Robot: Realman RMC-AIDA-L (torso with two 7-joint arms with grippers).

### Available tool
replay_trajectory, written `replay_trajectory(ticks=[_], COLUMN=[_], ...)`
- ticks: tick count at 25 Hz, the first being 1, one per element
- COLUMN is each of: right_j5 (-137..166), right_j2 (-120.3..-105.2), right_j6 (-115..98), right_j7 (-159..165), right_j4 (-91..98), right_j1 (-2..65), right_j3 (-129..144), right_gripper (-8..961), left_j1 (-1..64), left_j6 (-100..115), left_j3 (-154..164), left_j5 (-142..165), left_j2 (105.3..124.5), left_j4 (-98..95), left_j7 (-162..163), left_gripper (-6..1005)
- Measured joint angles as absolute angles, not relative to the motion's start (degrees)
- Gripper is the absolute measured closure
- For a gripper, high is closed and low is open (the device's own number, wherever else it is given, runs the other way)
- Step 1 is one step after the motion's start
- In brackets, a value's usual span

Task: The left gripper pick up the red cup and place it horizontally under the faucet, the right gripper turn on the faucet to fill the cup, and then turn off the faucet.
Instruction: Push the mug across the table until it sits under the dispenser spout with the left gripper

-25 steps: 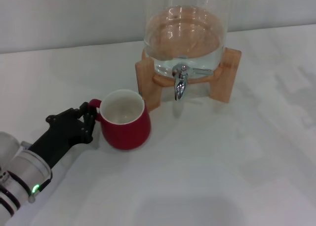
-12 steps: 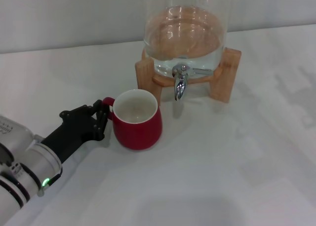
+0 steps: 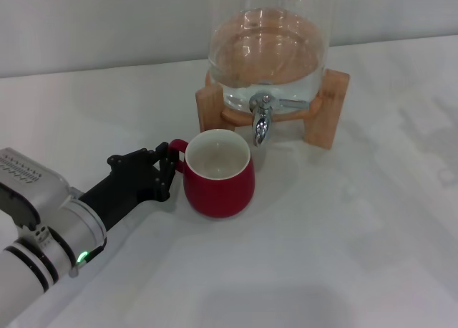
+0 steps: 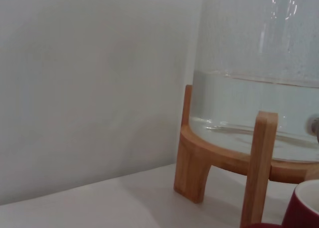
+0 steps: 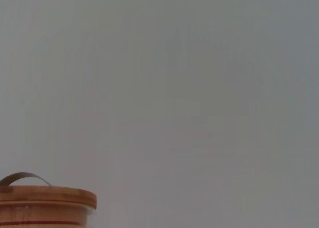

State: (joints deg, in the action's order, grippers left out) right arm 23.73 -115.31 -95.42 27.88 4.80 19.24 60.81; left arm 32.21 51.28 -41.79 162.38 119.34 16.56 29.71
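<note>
Right at the fingertips of the left gripper (image 3: pixel 166 172), clamped on its small loop handle, sits the squat dark-red ceramic cup (image 3: pixel 218 173), upright on the white table (image 3: pixel 343 249). Just past it: the shiny chrome faucet (image 3: pixel 261 120) and the wooden stand (image 3: pixel 325 106) holding the clear glass dispenser (image 3: pixel 268 45), nothing between.

One red cup (image 3: pixel 218 175); one faucet (image 3: pixel 261 120); one glass dispenser (image 3: pixel 268 49); one claw (image 3: pixel 166 172).

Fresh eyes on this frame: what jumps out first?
The red cup on the white table, upright and empty, sits just short of the faucet, whose spout hangs behind it and slightly to the right. The left gripper is clamped on the cup's handle from the left. Behind stands the glass dispenser, part full of water, in its wooden stand; the right gripper is not in view.
</note>
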Motion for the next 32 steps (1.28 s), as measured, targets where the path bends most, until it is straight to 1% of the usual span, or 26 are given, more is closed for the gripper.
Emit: replay_trajectory(ticks=[32], right_j5=[23.82], right_j2=[-115.31], right_j6=[-96.42], right_j7=[28.13], right_j4=[4.73], right_j1=[18.99], right_j3=[60.90], right_gripper=[185], left_j1=[33.22], left_j6=[48.83], left_j3=[-39.60], left_j5=[162.33], left_j2=[119.36], left_j4=[18.45], left_j7=[30.04], left_gripper=[857])
